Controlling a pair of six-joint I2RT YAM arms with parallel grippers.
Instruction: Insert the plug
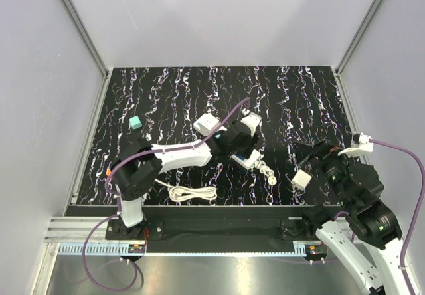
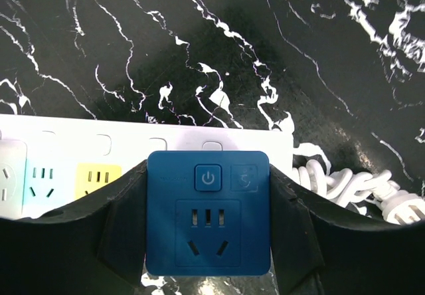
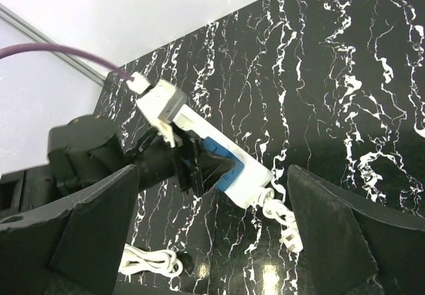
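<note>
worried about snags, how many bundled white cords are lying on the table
2. One coiled white cord lies beside the left arm. The other, a bunched white cord, sits at the end of the white plastic power strip. More may be hidden under the arms.

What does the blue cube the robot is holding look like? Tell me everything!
The plug is a royal-blue cube of smooth plastic with rounded corners. Its face shows a power button, another small button beside it, and socket slots below. The left gripper holds it, a black finger pressed on each side. It sits over the cord end of the white power strip; whether its prongs are in cannot be seen.
</note>
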